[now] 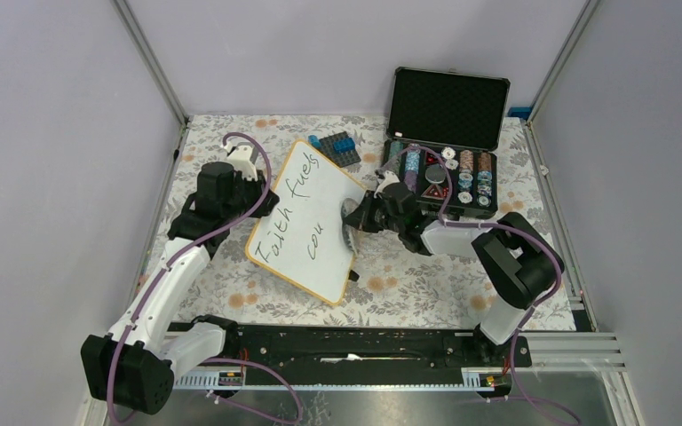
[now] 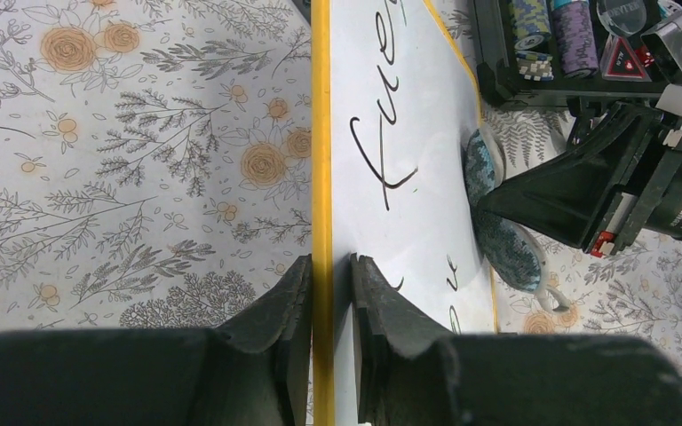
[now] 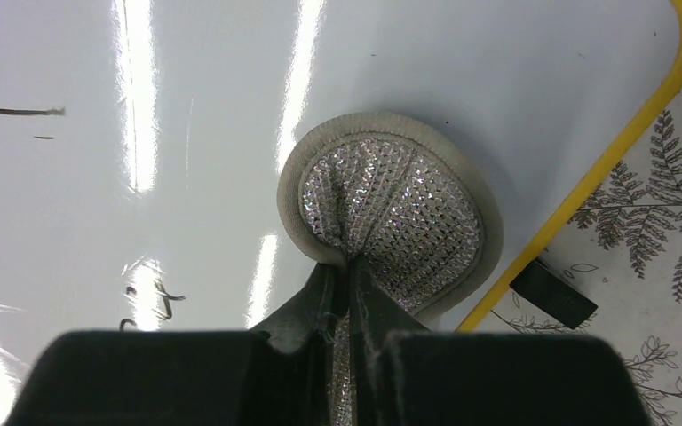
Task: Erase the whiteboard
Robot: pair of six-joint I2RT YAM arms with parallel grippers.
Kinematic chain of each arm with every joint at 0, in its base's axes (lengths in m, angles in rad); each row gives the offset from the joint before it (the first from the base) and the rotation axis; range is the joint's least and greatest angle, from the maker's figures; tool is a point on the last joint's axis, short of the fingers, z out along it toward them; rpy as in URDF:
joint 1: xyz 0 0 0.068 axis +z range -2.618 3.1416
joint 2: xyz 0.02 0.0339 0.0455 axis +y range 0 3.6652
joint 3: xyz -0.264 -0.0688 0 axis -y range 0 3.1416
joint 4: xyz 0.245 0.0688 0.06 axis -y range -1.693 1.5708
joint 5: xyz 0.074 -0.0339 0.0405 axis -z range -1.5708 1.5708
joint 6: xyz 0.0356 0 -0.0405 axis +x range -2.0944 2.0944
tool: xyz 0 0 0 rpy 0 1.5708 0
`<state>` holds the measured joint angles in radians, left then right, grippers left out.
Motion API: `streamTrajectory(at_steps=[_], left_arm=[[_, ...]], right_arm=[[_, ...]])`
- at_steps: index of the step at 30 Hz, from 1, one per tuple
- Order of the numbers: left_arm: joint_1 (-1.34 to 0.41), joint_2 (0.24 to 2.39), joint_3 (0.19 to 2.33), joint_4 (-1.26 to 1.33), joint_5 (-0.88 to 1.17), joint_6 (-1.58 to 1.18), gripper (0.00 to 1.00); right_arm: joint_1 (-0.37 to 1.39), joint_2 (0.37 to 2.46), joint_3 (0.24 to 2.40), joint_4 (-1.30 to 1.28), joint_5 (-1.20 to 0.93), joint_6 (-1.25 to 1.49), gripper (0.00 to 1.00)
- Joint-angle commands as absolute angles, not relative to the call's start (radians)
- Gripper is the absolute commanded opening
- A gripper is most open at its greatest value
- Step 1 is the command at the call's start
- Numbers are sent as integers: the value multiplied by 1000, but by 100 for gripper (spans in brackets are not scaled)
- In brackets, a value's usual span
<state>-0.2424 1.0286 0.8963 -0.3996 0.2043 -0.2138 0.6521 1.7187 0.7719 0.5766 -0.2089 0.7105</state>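
Note:
The whiteboard (image 1: 306, 222) is held tilted over the middle of the floral cloth, white with a yellow rim (image 2: 321, 133) and black handwriting (image 1: 286, 213) along its left half. My left gripper (image 2: 330, 275) is shut on the board's left rim, one finger on each side. My right gripper (image 3: 348, 266) is shut on a round glittery pad with a grey border (image 3: 391, 204). The pad is held on edge against the board's right part (image 1: 352, 229), close to the rim. A small black clip (image 3: 553, 293) sits on that edge.
An open black chip case (image 1: 444, 151) with several stacks of chips stands just behind the right arm. A small blue and black block (image 1: 337, 146) lies behind the board. Grey enclosure walls (image 1: 53, 177) close in both sides.

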Motion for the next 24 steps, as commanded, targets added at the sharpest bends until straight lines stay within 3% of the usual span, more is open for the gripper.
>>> streamTrajectory(at_steps=[1,5,11,24], left_arm=[[-255,1039,894,-382,206,-184,0],[-255,1038,894,-382,200,-184,0],[-255,1036,891,-382,205,-184,0],[-255,1029,893,-382,212,-184,0]], right_arm=[[781,1725,916,337,-123,603,0],[911,1701,1039,269,-59,539,0],[969,1704,1055,304,-98,564,0],[953,1610,804,271,162,506,0]])
